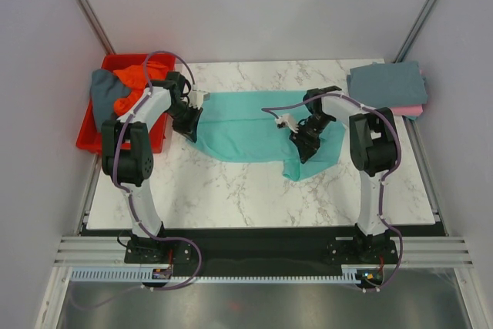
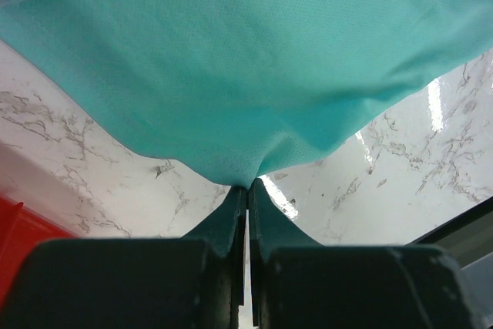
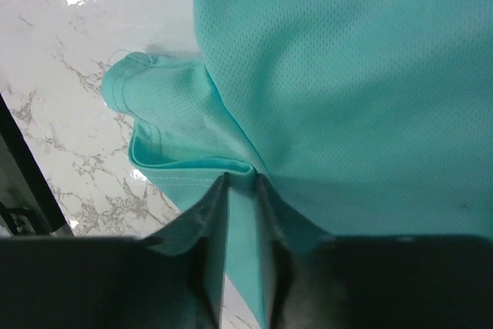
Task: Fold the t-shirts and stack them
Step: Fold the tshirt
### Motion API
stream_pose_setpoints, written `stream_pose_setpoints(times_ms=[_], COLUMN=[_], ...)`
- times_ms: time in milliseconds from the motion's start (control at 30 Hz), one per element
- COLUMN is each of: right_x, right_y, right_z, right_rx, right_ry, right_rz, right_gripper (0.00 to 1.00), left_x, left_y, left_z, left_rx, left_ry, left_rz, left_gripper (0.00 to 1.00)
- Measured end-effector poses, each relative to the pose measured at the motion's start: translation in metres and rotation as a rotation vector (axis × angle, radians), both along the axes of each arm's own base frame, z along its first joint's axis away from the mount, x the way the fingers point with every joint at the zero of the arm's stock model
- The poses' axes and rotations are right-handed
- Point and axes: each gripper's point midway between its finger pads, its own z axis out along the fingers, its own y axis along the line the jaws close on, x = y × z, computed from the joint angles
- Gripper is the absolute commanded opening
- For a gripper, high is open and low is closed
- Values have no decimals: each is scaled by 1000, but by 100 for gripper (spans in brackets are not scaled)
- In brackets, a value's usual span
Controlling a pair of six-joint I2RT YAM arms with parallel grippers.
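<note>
Looking at a teal t-shirt (image 1: 246, 125) lying left-to-right across the middle of the tabletop (image 1: 254, 190). Got the left end effector (image 1: 189, 122) pinched tight on its left edge and the right end effector (image 1: 302, 144) closing on a folded hem near its right end. Puts the long axis straight between the two, neither arm nearer. Only get the full span from the top view, the doubled hem from the right wrist.

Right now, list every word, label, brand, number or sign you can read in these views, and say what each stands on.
None readable.
The teal t-shirt, the folded t-shirts, the red bin and the marble table carry no print.
Small coloured spots on the arm bases are too small to read.
</note>
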Motion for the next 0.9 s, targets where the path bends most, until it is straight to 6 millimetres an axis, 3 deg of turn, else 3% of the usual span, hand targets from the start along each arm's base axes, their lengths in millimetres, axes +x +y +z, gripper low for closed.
stream_pose_setpoints(times_ms=[100,167,367,500,700,900], right_x=[-2,-3,0,13,59,70], right_y=[1,1,-6,-15,-24,-31], right_z=[-1,-2,2,26,78,86], right_rx=[-2,-5,-25,-21,15,18], right_ry=[-1,1,-23,-94,-280,-306], right_rz=[11,14,9,-21,-91,-131], right_gripper=[5,0,0,0,0,0], left_x=[0,1,1,1,1,13], left_y=[0,0,0,0,0,-1], left_z=[0,0,0,0,0,9], left_rx=[-1,-1,-1,0,-1,-4], left_ry=[-2,-2,-3,-2,-3,-34], left_rz=[0,0,0,0,0,0], left_gripper=[2,2,2,2,2,2])
